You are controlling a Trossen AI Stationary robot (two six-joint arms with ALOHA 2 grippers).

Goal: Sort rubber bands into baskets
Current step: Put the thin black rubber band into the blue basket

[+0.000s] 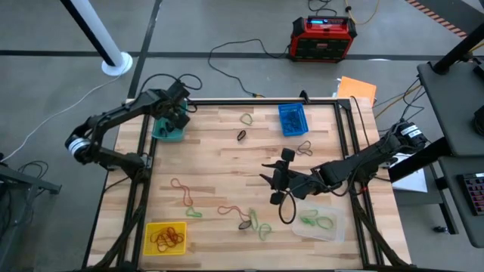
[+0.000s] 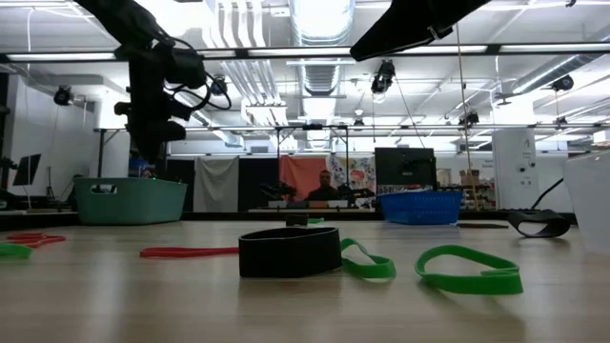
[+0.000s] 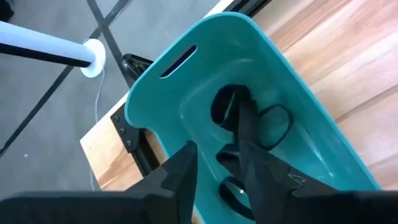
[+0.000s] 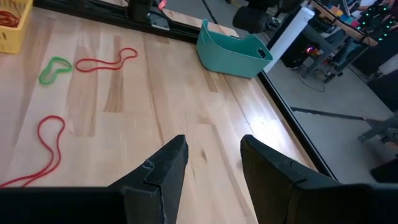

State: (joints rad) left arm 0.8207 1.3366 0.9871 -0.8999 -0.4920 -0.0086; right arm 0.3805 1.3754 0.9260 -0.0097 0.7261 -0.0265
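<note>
Four baskets counted on the table (image 1: pixel 227 162): teal basket (image 1: pixel 168 130), blue basket (image 1: pixel 293 119), yellow basket (image 1: pixel 165 237), clear basket (image 1: pixel 321 223), two arms counted, loose rubber bands (image 1: pixel 185 198) too many to be counted reliably

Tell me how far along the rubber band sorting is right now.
Partly done. Red bands already lie in the yellow basket, green ones in the clear basket, black ones in the teal basket. In hand: the left gripper hangs over the teal basket with a black band at its fingers. The open right gripper holds nothing. Left: loose red, green and black bands on the table.
</note>
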